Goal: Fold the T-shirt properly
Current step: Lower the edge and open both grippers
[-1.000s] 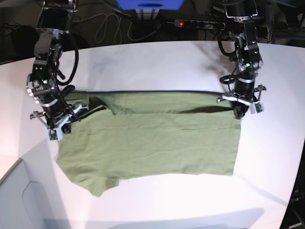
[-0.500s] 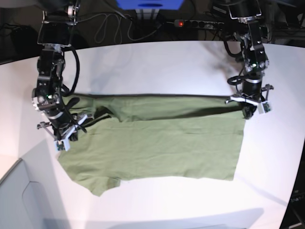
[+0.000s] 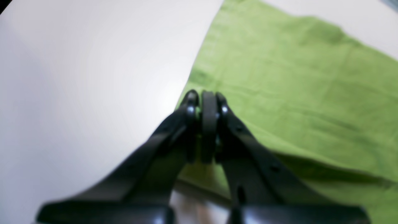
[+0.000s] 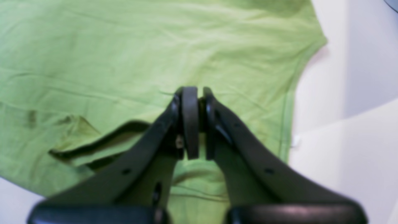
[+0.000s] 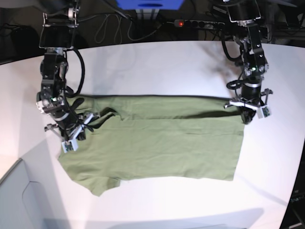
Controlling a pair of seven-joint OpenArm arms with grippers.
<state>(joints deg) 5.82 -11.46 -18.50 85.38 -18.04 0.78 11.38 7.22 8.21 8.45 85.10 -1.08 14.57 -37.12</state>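
You have two black arms (image 5: 53, 76) with looped black cables and silver wrist collars — the right gripper (image 4: 194, 121) and left gripper (image 3: 208, 124) share dark screw-studded fingers (image 4: 248, 149) and rounded pads (image 3: 209, 124).

White table (image 5: 157, 62) (cables (image 5: 107, 28) behind)

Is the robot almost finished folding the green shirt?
Not nearly. Done: the far long edge of the T-shirt is already turned over toward the middle. In hand: the left hand and right hand both look closed on that folded edge. Left: the near sleeve still sticks out, and the rest lies flat and unfolded on the table.
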